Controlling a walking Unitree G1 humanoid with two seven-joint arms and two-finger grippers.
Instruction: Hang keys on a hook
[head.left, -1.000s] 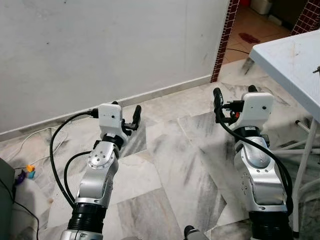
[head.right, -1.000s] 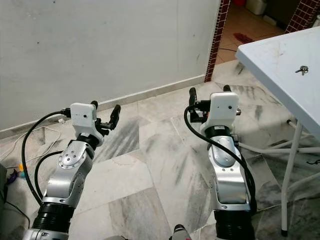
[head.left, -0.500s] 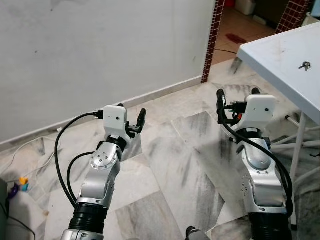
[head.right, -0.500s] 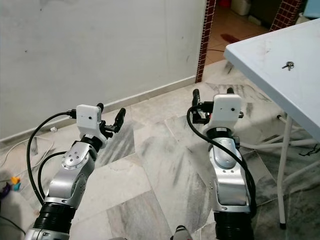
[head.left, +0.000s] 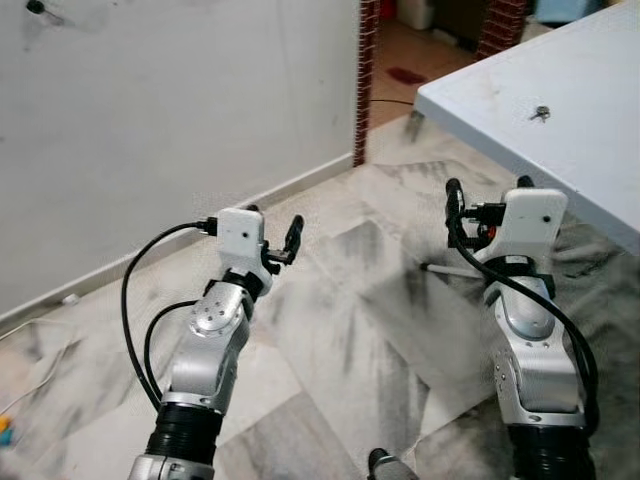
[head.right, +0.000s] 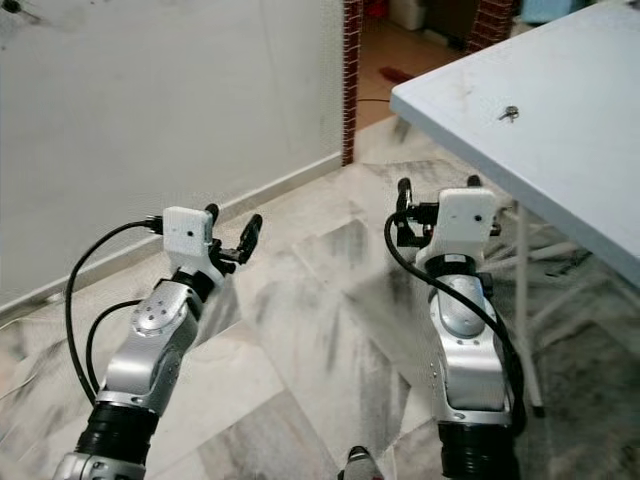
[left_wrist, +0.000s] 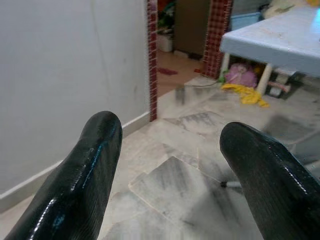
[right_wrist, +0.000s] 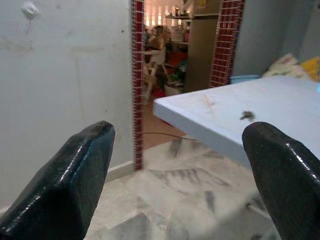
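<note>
A small bunch of keys (head.left: 540, 113) lies on the pale blue-white table (head.left: 590, 150) at the right, also in the right wrist view as keys (right_wrist: 247, 116). High on the grey wall is a small hook (right_wrist: 30, 9), seen at the upper left as a dark hook (head.left: 35, 7). My left gripper (head.left: 272, 225) is held out over the marble floor, open and empty. My right gripper (head.left: 488, 188) is raised beside the table's near edge, higher than and short of the keys, open and empty.
A red-tiled doorway post (head.left: 366, 60) stands between wall and table, with a cluttered room behind it. Table legs (head.right: 520, 300) reach the floor by my right arm. A white cable (head.left: 40, 370) lies on the floor along the wall. Yellow cloth (left_wrist: 245, 92) lies under the table.
The whole view has swung to the right: the wall has slid left, and the table and keys have come further into view. Both arms keep the same pose, fingers still apart.
</note>
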